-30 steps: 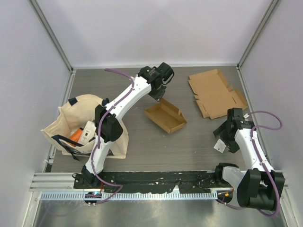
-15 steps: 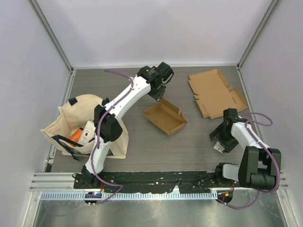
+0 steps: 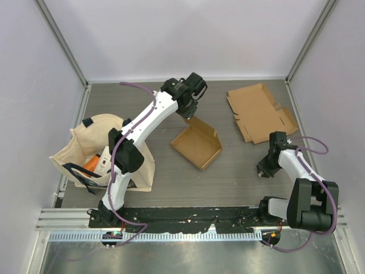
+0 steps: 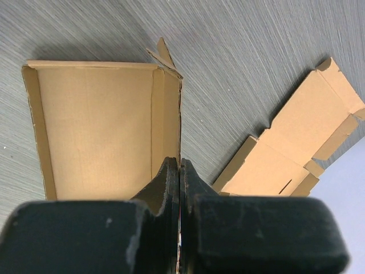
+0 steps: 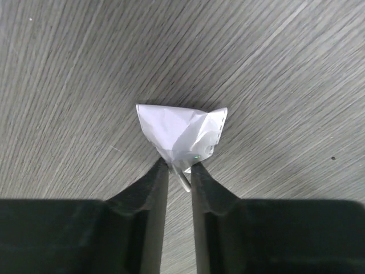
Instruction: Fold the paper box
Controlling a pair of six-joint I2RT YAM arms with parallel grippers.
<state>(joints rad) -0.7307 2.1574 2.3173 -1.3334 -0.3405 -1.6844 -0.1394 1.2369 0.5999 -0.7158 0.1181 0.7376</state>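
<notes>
The brown paper box (image 3: 197, 146) stands half-formed at the table's middle, its open side up. My left gripper (image 3: 190, 114) is shut on the box's far side wall; in the left wrist view the fingertips (image 4: 180, 162) pinch that thin wall (image 4: 171, 114) edge-on, with the box floor (image 4: 97, 131) spread to the left. A second, unfolded box blank (image 3: 259, 112) lies flat at the back right and also shows as flat cardboard (image 4: 296, 142). My right gripper (image 5: 178, 165) points down at the table on the right, fingers closed against the lower end of a crumpled white packet (image 5: 182, 132).
A cream tote bag (image 3: 102, 154) with an orange item and a white item inside lies at the left. Metal frame posts and white walls surround the grey table (image 3: 228, 177). The right arm (image 3: 288, 162) is bent low near the right edge.
The left gripper has turned the box, which now lies flatter and more square-on. The right gripper has dropped onto the white packet and its fingers have closed from wide open.
</notes>
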